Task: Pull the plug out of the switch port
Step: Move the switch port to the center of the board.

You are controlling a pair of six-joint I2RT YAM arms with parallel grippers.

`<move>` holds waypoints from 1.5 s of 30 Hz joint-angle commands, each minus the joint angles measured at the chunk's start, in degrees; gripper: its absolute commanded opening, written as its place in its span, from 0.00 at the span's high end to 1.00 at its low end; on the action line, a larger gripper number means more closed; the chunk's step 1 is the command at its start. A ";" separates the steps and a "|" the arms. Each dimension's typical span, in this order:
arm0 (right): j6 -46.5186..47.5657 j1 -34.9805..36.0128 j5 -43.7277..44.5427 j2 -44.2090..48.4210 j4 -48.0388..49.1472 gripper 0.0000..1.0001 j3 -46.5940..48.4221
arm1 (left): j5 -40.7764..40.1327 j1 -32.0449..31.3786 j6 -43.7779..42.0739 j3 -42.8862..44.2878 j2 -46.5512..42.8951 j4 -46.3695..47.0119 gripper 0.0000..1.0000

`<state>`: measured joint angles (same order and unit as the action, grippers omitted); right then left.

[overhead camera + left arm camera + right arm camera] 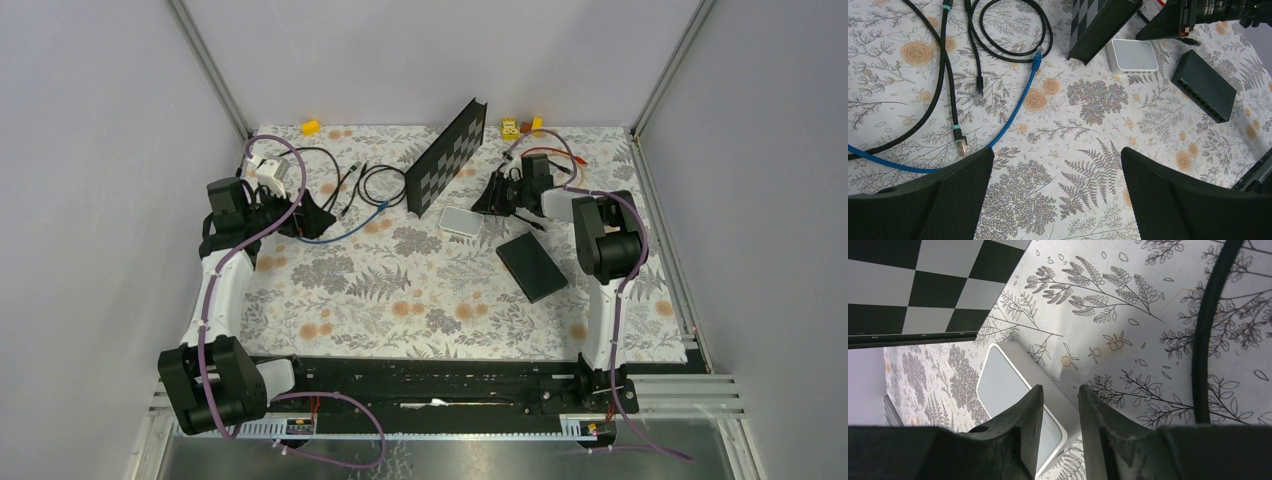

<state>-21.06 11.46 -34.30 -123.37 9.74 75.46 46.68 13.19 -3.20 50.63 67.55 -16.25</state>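
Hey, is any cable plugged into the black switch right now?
Unplugged: the switch shows its socket edge bare in the left wrist view, with no cable reaching it.

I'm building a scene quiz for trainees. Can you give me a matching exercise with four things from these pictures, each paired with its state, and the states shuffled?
Things:
1. switch
2. checkered board
3. blue cable
4. left pincer

States:
A. wide open
B. standing on edge
C. lying flat, sockets along one edge
D. plug end lying free

Pairs: 1-C, 2-B, 3-D, 4-A
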 commanded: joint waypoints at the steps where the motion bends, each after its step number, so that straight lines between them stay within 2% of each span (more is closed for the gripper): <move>1: 2.55 0.45 -1.60 0.70 -2.63 0.58 3.83 | 0.53 0.27 -1.00 0.61 -1.63 1.75 0.01; 6: 4.61 0.85 -4.17 -3.32 -7.01 0.52 9.99 | 0.28 0.25 -1.20 0.52 -1.60 1.56 0.01; 17: 9.83 5.44 -6.17 -9.15 -13.83 0.54 17.05 | 0.00 0.25 -1.55 0.67 -1.58 1.24 0.01; 35: 17.12 8.91 -10.89 -3.49 -16.33 0.58 12.29 | 0.18 0.26 -1.77 0.70 -2.22 0.90 0.01; 37: 17.58 8.86 -10.29 -2.10 -16.39 0.55 12.25 | 0.10 0.29 -1.88 0.70 -2.40 0.82 0.01; 40: 19.77 8.84 -8.27 1.00 -17.39 0.44 12.61 | 0.10 0.34 -1.95 0.61 -2.47 0.79 0.01; 42: 21.51 8.84 -6.23 3.38 -18.69 0.30 12.73 | 0.15 0.26 -2.04 0.61 -2.49 0.84 0.01; 43: 22.67 8.73 -4.89 4.87 -19.07 0.19 12.31 | 0.10 0.26 -2.03 0.65 -2.45 0.87 0.01; 45: 24.32 8.36 -2.36 8.13 -19.14 0.08 10.44 | 0.10 0.31 -1.96 0.70 -2.43 0.87 0.01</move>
<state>-2.07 19.86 -41.28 -124.84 -8.14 87.53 46.63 13.19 -4.23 50.65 66.78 -16.71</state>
